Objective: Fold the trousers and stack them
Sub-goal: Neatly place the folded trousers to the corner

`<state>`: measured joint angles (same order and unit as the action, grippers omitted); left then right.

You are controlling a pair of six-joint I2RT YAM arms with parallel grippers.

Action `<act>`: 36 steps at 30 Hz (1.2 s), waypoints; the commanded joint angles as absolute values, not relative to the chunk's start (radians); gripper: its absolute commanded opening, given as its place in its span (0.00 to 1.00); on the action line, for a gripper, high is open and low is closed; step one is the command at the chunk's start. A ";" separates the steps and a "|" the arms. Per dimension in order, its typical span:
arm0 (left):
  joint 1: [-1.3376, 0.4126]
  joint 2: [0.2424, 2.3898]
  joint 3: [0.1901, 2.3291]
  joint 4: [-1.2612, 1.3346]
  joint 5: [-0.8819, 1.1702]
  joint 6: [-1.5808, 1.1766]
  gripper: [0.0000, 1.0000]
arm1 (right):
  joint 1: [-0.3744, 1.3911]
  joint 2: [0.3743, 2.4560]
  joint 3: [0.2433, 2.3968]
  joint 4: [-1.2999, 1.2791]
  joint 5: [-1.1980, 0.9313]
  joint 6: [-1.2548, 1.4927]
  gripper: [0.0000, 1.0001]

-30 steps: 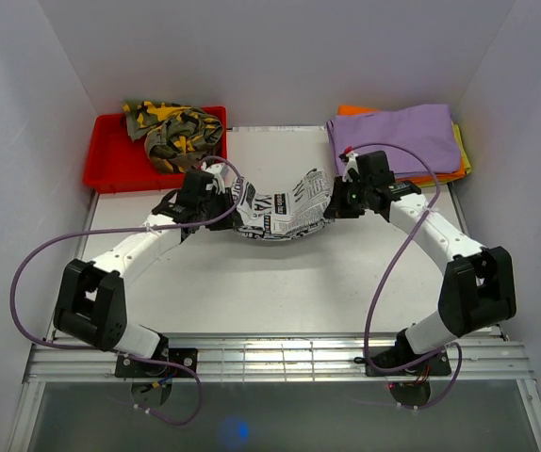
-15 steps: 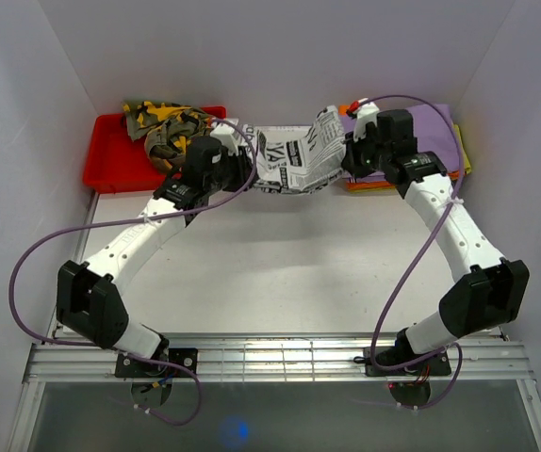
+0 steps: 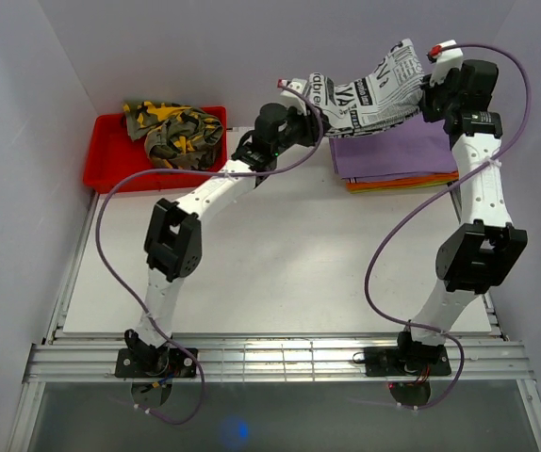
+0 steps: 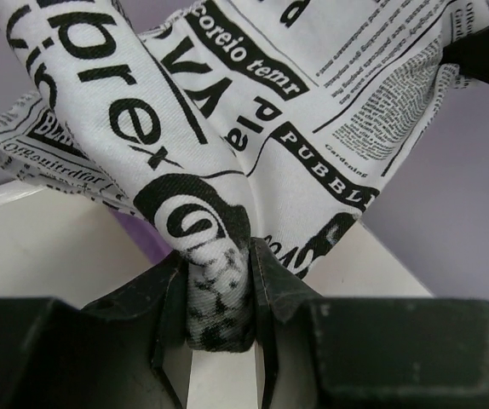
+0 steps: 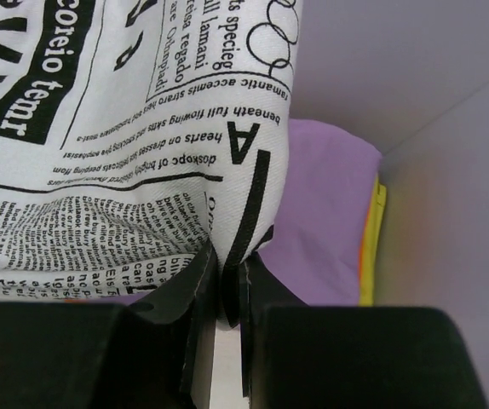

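Observation:
The folded white newspaper-print trousers (image 3: 369,92) hang in the air between both grippers, above the purple stack at the back right. My left gripper (image 3: 301,96) is shut on a thick bunched edge of the trousers (image 4: 219,298). On the other end, my right gripper (image 3: 429,83) is shut on a thin fold of the trousers (image 5: 232,273). The cloth sags a little in the middle. A camouflage pair of trousers (image 3: 174,130) lies crumpled in the red tray (image 3: 110,162) at the back left.
A stack of folded cloths, purple (image 3: 398,151) on top with orange and yellow edges (image 3: 398,184) below, lies at the back right corner. White walls close in the table (image 3: 270,264) on three sides. Purple cables loop beside both arms.
Both arms have carried the newspaper-print trousers from the table's middle up and to the back right, over the purple stack. Both grips held throughout.

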<state>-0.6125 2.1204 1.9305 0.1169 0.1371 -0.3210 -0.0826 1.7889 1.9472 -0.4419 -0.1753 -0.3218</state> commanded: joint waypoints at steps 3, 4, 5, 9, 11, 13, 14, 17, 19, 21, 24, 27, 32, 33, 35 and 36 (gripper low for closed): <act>-0.609 2.348 2.150 0.328 0.158 -0.370 0.00 | -0.219 1.836 1.967 -0.190 -0.078 -0.445 0.08; -0.609 2.388 2.213 0.366 0.163 -0.383 0.00 | -0.241 1.842 1.957 -0.175 -0.083 -0.474 0.08; -0.611 2.426 2.241 0.389 0.163 -0.388 0.00 | -0.242 1.824 1.924 -0.102 -0.093 -0.483 0.08; -0.633 2.551 2.293 0.526 0.173 -0.339 0.00 | -0.241 1.752 1.683 0.057 -0.040 -0.512 0.08; -0.634 2.609 2.324 0.561 0.183 -0.336 0.00 | -0.242 1.763 1.663 0.066 0.044 -0.523 0.08; -0.634 2.647 2.326 0.590 0.178 -0.318 0.00 | -0.242 1.747 1.565 0.127 0.077 -0.549 0.08; -0.634 2.660 2.324 0.603 0.176 -0.311 0.00 | -0.242 1.740 1.531 0.165 0.112 -0.561 0.08; -0.634 2.709 2.342 0.633 0.178 -0.281 0.00 | -0.244 1.765 1.464 0.270 0.196 -0.592 0.08; -0.635 2.721 2.365 0.643 0.181 -0.262 0.00 | -0.252 1.785 1.456 0.322 0.221 -0.583 0.08; -0.638 2.724 2.368 0.650 0.183 -0.259 0.00 | -0.258 1.813 1.469 0.337 0.238 -0.572 0.08; -0.640 2.726 2.375 0.652 0.184 -0.258 0.00 | -0.270 1.853 1.517 0.353 0.267 -0.575 0.08; -0.643 2.738 2.379 0.650 0.175 -0.252 0.00 | -0.291 1.885 1.562 0.333 0.278 -0.571 0.08; -0.658 2.753 2.358 0.649 0.158 -0.223 0.00 | -0.319 1.904 1.543 0.299 0.287 -0.572 0.08; -0.660 2.757 2.358 0.649 0.152 -0.219 0.00 | -0.328 1.901 1.516 0.308 0.290 -0.574 0.08; -0.660 2.775 2.368 0.647 0.150 -0.207 0.00 | -0.331 1.899 1.493 0.322 0.299 -0.575 0.08; -0.660 2.781 2.372 0.641 0.144 -0.196 0.00 | -0.331 1.899 1.473 0.325 0.305 -0.577 0.08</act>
<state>-0.7059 2.7804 2.3383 0.6128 0.2218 -0.2626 -0.2256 1.9236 1.4734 0.1364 0.0696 -0.5156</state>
